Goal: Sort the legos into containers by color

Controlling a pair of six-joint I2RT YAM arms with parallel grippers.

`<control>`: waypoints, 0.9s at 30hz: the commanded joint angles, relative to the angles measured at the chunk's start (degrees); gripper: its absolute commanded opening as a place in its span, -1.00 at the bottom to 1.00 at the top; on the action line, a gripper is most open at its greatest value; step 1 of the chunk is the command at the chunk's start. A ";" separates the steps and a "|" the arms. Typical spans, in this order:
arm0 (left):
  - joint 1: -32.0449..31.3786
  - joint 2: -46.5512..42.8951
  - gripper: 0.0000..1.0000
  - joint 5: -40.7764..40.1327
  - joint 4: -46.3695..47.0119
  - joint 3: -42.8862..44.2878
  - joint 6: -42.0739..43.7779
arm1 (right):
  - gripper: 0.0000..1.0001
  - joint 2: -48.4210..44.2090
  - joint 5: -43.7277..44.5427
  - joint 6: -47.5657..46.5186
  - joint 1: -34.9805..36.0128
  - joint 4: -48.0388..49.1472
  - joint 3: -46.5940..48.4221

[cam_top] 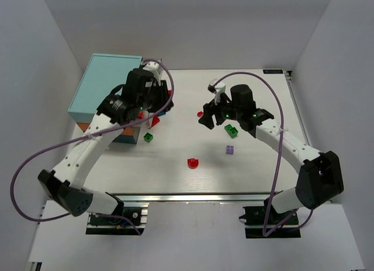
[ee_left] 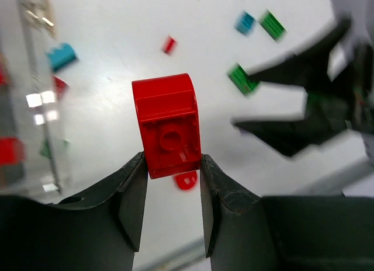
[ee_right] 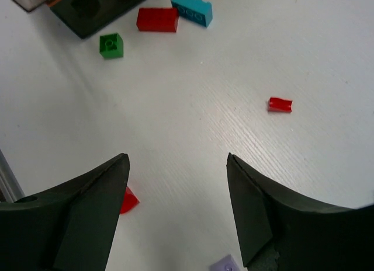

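A white table (cam_top: 257, 166) is seen, and a fine wood grain is shown on its surface (ee_right: 234, 66) in the right wrist view. It is enclosed by plain pale walls (cam_top: 35, 78) at the left, back and right. A metal rail (cam_top: 193, 197) is fixed along its near edge, and a small dark label (cam_top: 272, 71) is placed at its far right corner.

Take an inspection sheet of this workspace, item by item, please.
Surface: white table, bricks scattered mid-table.
Job's things: red brick held by the left gripper; red lego, purple lego and green lego loose on the table; teal-topped cabinet at the far left.
Clutter: nothing seen.
Grippers: left gripper shut on the red brick; right gripper open, empty, above the table.
Cables: purple cables loop from each arm.
Surroundings: white walls.
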 commanded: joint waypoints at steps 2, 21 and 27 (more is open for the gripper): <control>5.92 5.81 -0.91 -9.79 -1.12 7.60 3.07 | 0.48 -3.22 -4.43 -6.61 -0.79 -3.57 -3.70; 14.55 13.56 0.05 -17.00 0.82 10.08 10.36 | 0.78 8.10 -27.83 -48.80 0.43 -18.52 -4.77; 14.55 11.71 0.45 -16.91 1.52 8.14 10.19 | 0.79 14.00 -28.10 -56.97 1.49 -20.20 -2.13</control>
